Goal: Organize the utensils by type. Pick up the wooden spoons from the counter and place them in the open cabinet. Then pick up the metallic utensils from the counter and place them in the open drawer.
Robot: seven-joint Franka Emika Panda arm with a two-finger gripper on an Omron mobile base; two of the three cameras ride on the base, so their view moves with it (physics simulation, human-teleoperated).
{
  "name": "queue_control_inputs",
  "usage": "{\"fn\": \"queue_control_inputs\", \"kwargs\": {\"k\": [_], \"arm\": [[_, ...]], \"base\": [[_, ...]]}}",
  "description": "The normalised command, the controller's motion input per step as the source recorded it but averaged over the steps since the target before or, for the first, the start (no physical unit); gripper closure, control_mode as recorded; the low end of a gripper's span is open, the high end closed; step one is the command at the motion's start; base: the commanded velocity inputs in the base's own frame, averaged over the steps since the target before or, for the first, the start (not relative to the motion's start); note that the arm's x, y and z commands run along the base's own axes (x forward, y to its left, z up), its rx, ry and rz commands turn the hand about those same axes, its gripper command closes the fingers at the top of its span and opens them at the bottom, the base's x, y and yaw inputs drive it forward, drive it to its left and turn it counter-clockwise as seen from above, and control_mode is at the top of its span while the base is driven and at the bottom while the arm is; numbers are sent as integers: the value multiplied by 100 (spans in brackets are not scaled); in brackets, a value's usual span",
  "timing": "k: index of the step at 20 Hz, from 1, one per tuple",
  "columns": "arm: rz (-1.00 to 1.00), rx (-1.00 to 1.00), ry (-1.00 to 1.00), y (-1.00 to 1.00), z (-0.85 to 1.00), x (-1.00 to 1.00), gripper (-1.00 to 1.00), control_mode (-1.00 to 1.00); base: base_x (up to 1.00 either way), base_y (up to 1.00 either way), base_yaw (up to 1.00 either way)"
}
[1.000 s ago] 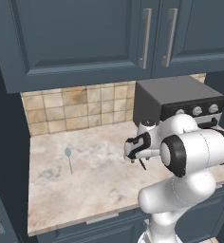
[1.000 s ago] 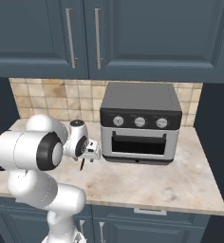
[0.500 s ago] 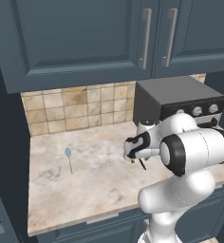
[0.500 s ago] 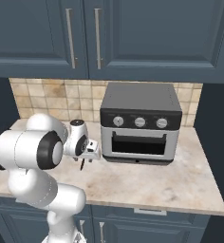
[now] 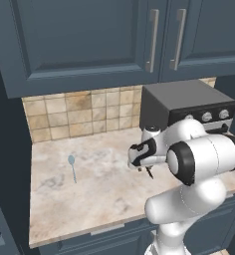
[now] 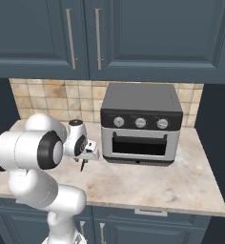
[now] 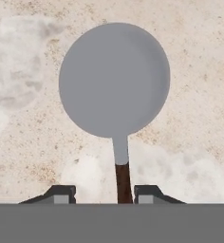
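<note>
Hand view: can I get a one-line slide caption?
Gripper straddling the dark handle of the round silver-headed utensil lying on the marbled counter.

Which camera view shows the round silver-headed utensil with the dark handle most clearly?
The hand view: the utensil's round head is seen whole from above, its dark handle running between the gripper tips. In the left base view only its handle pokes below the hand; likewise in the right base view.
</note>
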Motion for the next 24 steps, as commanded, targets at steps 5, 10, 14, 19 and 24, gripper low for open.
{"fn": "queue_control_inputs", "kwargs": {"k": [5,10,14,19,24], "arm": [[0,2,2,9,-40,-45,100,-100],[0,5,0,21,-25,-41,100,-100],[0,2,0,29,-18,-40,100,-100],[0,0,-6,15,21,-11,100,-100],[1,-2,-7,13,50,-6,100,-100]], "base": [[0,0,0],[0,0,0],[0,0,0],[0,0,0],[0,0,0]]}}
